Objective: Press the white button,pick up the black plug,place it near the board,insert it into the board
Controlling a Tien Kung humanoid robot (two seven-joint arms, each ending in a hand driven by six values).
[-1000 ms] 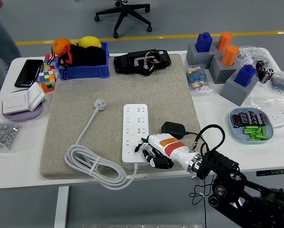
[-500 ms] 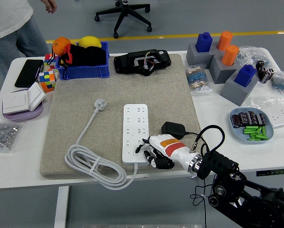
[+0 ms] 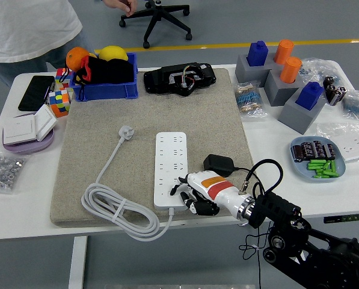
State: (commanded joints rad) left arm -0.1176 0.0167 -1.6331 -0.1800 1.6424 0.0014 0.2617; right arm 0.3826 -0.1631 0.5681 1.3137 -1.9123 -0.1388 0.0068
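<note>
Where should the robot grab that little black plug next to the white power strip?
Probably the black plug's chunky body, pinched across its sides from above. It lies flat on the mat just right of the power strip, with open mat around it. Its thin cord trails off to the right, so gripping there would let it dangle. The right hand is closest.

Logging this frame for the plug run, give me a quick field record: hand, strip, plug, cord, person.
right hand: fingers curled down at the near right end of the power strip, holding nothing
left hand: not in view
power strip: white, lengthwise on the grey mat, sockets empty
black plug: lying on the mat just right of the strip, not grasped
white cord: coiled left of the strip, its plug end lying loose
person: standing at the far left corner of the table
</note>
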